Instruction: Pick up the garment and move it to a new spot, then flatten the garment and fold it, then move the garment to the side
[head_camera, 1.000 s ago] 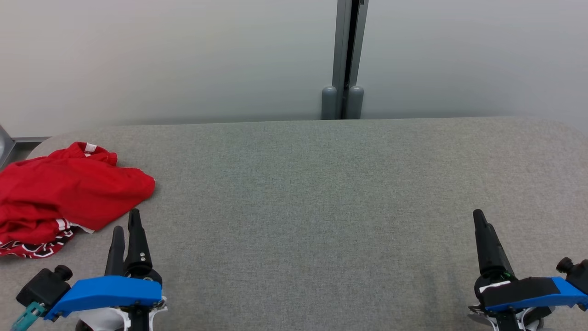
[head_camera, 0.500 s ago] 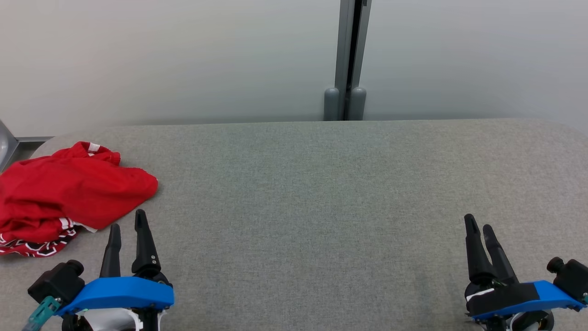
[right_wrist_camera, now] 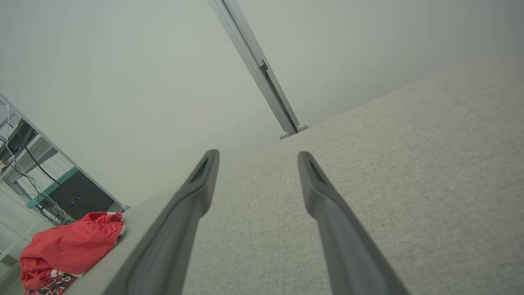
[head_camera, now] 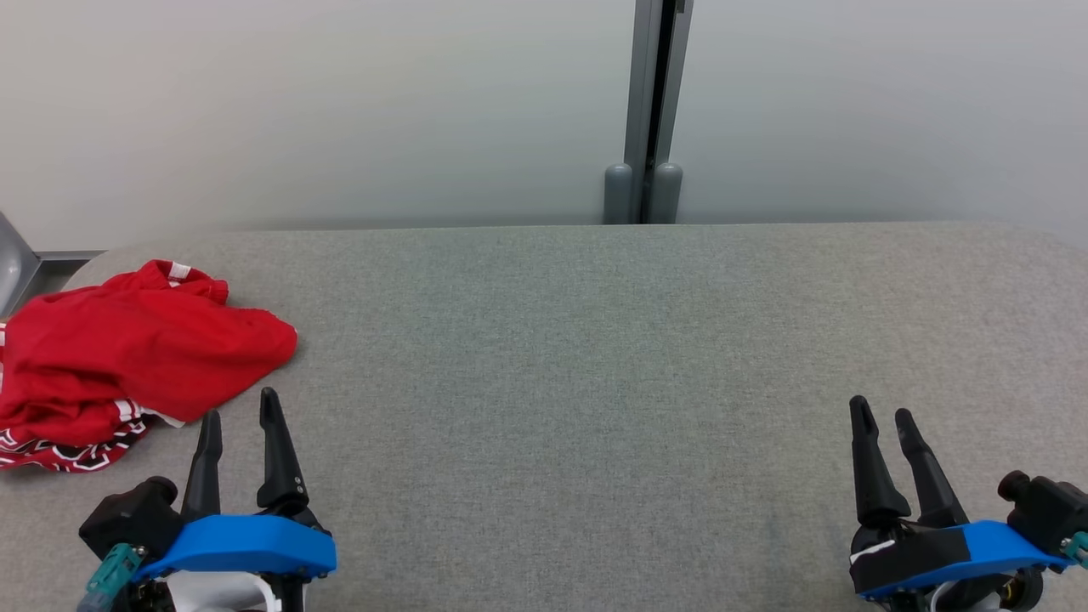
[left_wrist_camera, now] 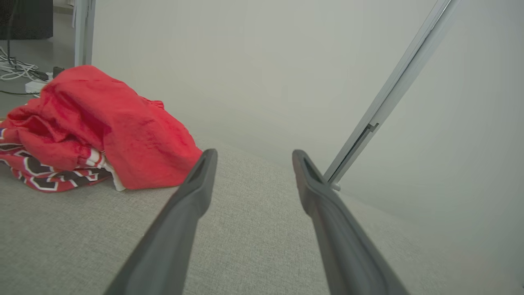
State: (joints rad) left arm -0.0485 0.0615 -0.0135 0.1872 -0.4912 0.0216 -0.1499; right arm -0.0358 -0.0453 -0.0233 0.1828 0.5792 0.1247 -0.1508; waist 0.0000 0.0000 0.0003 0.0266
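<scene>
A crumpled red garment (head_camera: pixel 127 353) with a black, red and white patterned hem lies bunched at the far left of the grey fabric table (head_camera: pixel 595 382). The garment (left_wrist_camera: pixel 102 131) fills the upper left of the left wrist view, and the garment (right_wrist_camera: pixel 65 246) sits at the lower left of the right wrist view. My left gripper (head_camera: pixel 238 406) hovers open just right of and below the garment, apart from the cloth. My right gripper (head_camera: pixel 882 410) stands open at the lower right, far from the garment. Both grippers hold nothing.
A pale wall panel with a grey vertical post (head_camera: pixel 650 110) rises behind the table's far edge. A metal frame corner (head_camera: pixel 13 268) pokes in at the far left. Shelving and cables (right_wrist_camera: pixel 24 164) stand beyond the table's left end.
Both grippers have turned so that their two fingers now show side by side. The left one shifted slightly right and the right one slightly left and down. The camera drifted a little.
</scene>
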